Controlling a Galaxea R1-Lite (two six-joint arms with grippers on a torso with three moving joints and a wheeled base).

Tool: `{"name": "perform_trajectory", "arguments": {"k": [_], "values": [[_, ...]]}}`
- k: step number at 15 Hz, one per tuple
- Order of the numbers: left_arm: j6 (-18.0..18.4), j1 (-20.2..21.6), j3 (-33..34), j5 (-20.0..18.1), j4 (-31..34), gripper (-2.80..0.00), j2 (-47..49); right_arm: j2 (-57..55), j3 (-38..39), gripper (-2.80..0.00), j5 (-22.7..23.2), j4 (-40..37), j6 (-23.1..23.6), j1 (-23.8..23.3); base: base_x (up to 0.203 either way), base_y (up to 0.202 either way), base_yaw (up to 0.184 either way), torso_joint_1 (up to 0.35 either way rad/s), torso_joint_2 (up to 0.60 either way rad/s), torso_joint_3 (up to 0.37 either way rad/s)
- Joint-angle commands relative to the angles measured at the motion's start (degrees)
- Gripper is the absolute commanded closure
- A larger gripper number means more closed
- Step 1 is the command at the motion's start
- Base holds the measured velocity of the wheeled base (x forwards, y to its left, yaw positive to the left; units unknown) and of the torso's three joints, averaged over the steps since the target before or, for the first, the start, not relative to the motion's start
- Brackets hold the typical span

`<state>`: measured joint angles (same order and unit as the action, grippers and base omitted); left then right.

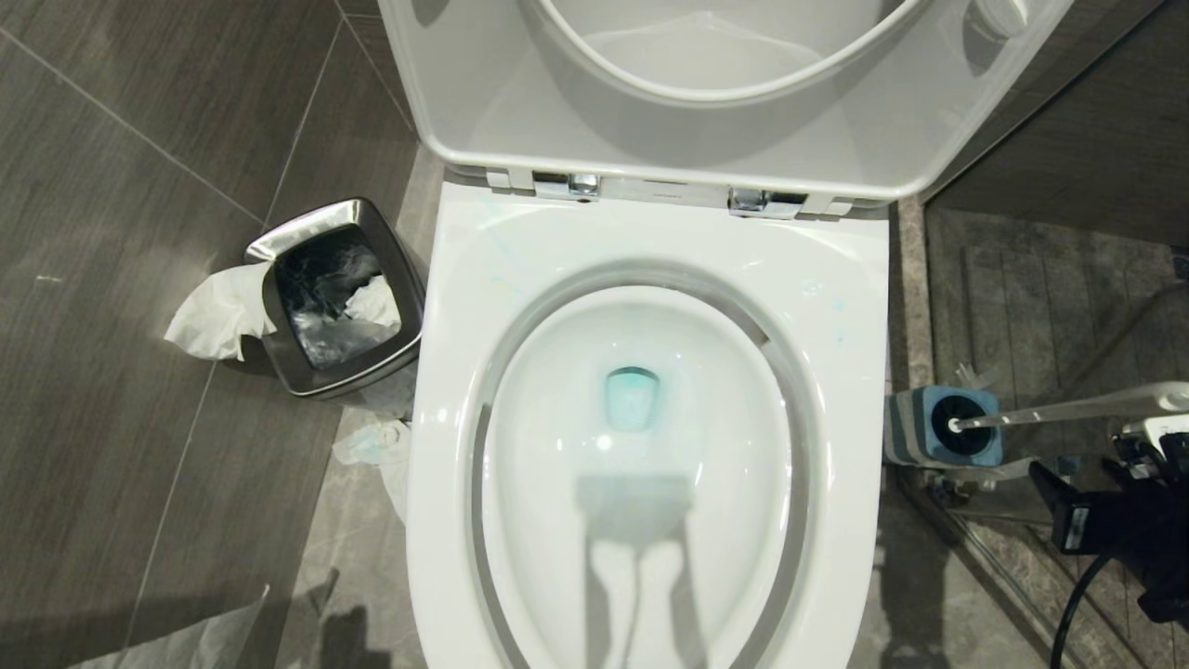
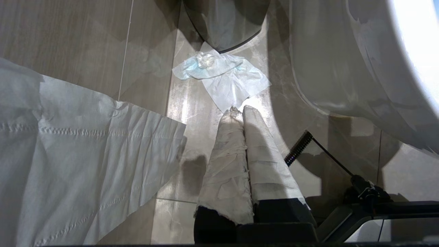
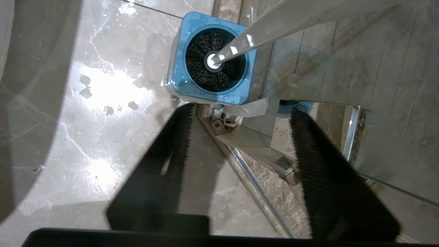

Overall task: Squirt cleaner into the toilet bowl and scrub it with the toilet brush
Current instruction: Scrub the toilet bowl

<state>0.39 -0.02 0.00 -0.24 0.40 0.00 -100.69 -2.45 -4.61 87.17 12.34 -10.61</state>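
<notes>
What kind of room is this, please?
Most likely a bathroom: a white toilet bowl with its lid raised, a toilet brush in its holder beside it, and a small steel waste bin on a tiled floor.

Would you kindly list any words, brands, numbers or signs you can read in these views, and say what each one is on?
None can be read.
Hinge bar of the toilet bowl: a small dark mark, too small to read.
Right gripper: a pale label on its black body, too blurred to read.
Toilet brush, its holder and the steel bin: no lettering visible.

Bright overhead light, floor glare, soft shadows, blurred near edges
</notes>
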Motion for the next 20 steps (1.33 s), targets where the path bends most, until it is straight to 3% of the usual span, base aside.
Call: {"name": "perform_trajectory", "arguments": {"k": [1,11,20], "values": [[-0.1,0.0,0.2,0.0,0.0,0.0,0.0,-0.5,-0.1,-2.8,0.3,0.5,0.1,0.0,0.0,0.0,0.0,0.0,0.0,0.0],[0.0,0.0,0.2,0.0,0.0,0.0,0.0,-4.8,-0.6,-2.8,0.5,0.5,-0.2,0.0,0.0,0.0,0.0,0.0,0.0,0.0],[0.0,0.0,0.2,0.0,0.0,0.0,0.0,-5.7,-12.4,-2.8,0.6,0.5,-0.2,-2.2,0.0,0.0,0.0,0.0,0.0,0.0]]}}
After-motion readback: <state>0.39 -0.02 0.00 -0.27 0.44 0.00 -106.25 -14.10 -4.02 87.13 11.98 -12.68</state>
